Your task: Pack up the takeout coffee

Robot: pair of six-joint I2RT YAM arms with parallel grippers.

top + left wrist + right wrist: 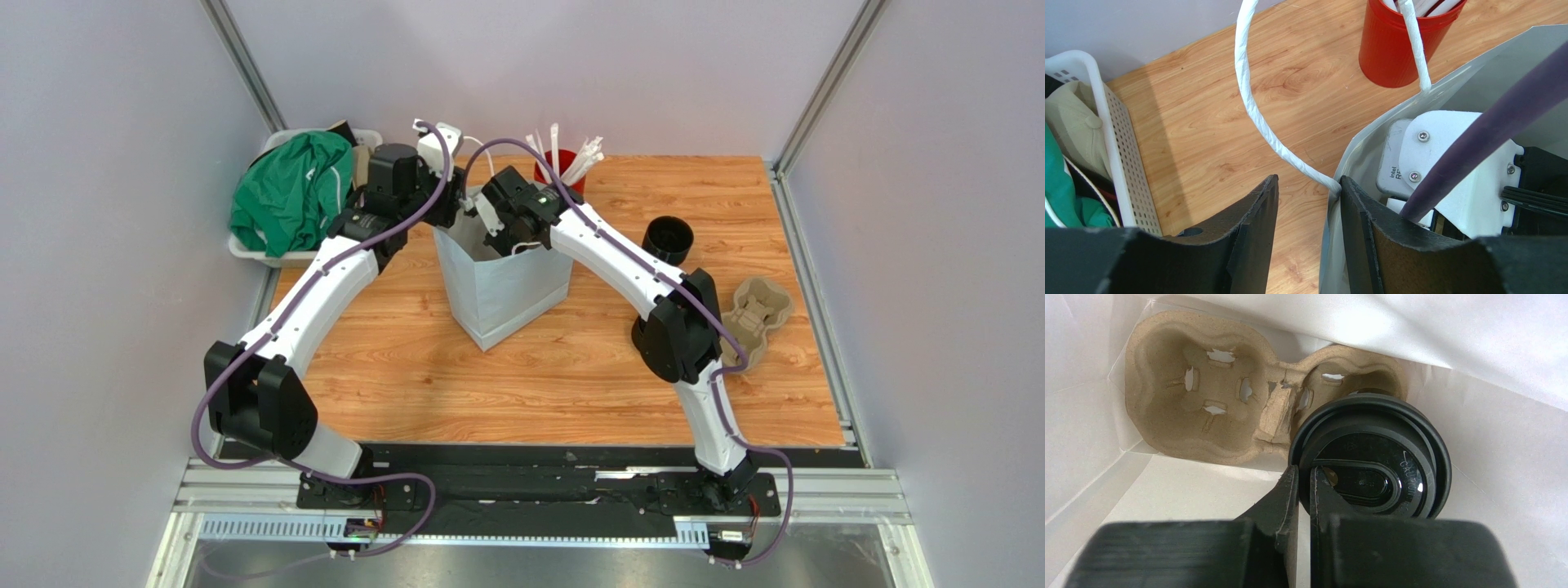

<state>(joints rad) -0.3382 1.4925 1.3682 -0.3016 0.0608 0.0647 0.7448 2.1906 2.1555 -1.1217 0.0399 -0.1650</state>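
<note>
White paper bag [503, 294] stands on the bench [405, 368]; left claw [1308, 184], jaws parted, straddles its rim. Inside, right claw [1304, 478] pinches one lidded black cup [1370, 459], seated in the pulp carrier [1204, 398]. Judged half done: one slot empty, second cup [669, 239] waits outside, right.

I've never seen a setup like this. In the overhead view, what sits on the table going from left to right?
white basket holding a green cloth → white paper bag → black cup → brown cup carrier
</note>
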